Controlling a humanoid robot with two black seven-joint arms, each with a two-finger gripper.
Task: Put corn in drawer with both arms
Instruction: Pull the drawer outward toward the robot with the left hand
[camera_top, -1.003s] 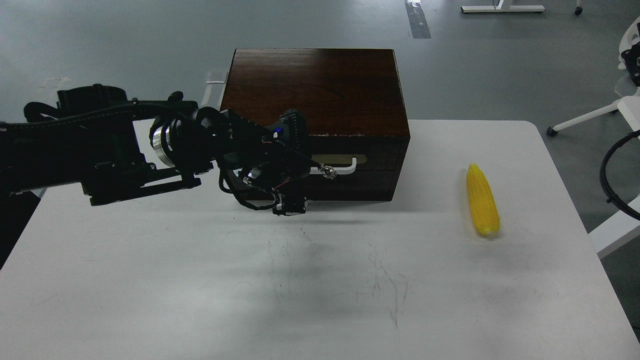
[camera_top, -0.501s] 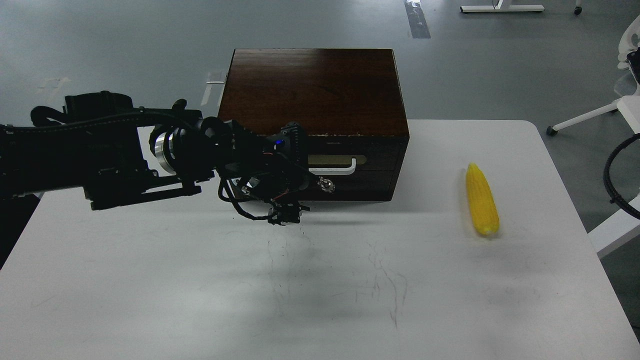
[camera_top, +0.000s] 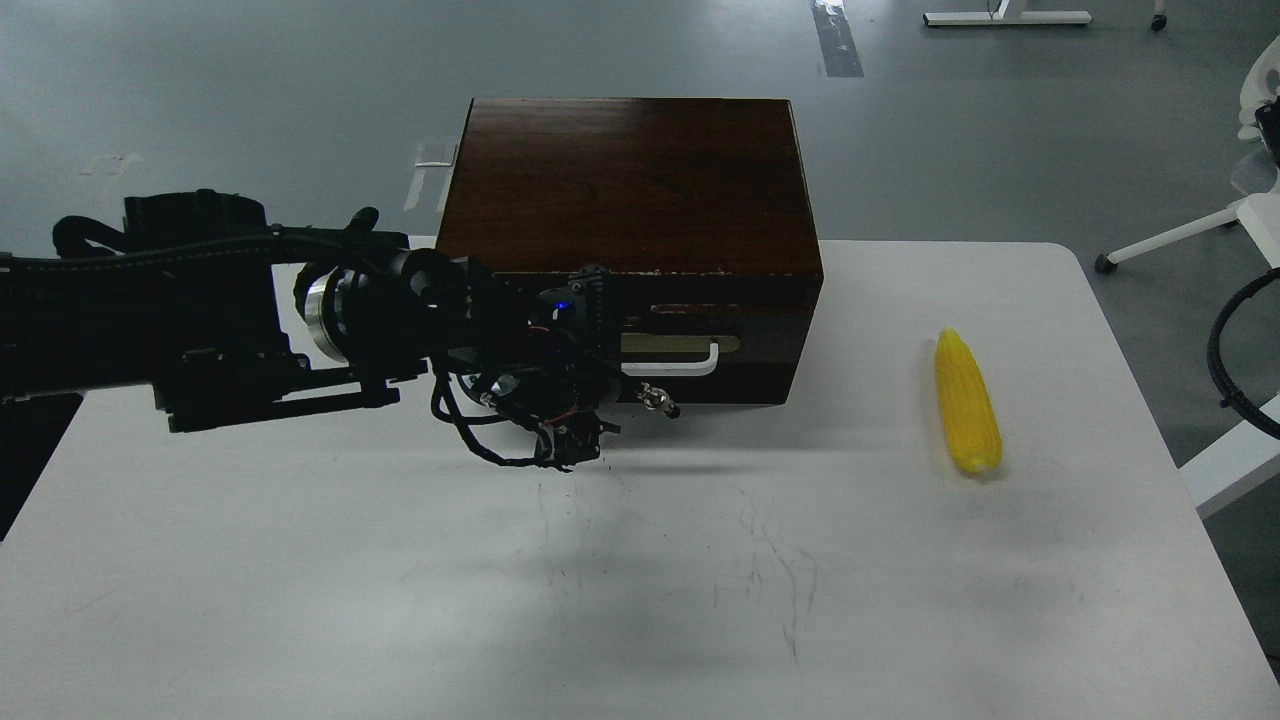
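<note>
The corn (camera_top: 967, 403), a yellow cob, lies on the white table (camera_top: 640, 580) at the right, well apart from the box. The dark brown wooden box (camera_top: 630, 180) stands at the table's back middle. Its drawer (camera_top: 765, 335) faces me, with a white bar handle (camera_top: 700, 362) on a brass plate. My left arm comes in from the left. My left gripper (camera_top: 590, 395) is right in front of the drawer, at the handle's left end. It is dark and tangled with cables, so its fingers cannot be told apart. My right gripper is out of view.
A black cable loop (camera_top: 1225, 340) and a white frame (camera_top: 1225, 460) show at the right edge. White chair legs (camera_top: 1170, 235) stand on the grey floor behind the table's right corner.
My left gripper has moved down and a little toward me in front of the drawer. The white handle and brass plate now sit lower on the box front. The corn has not moved.
</note>
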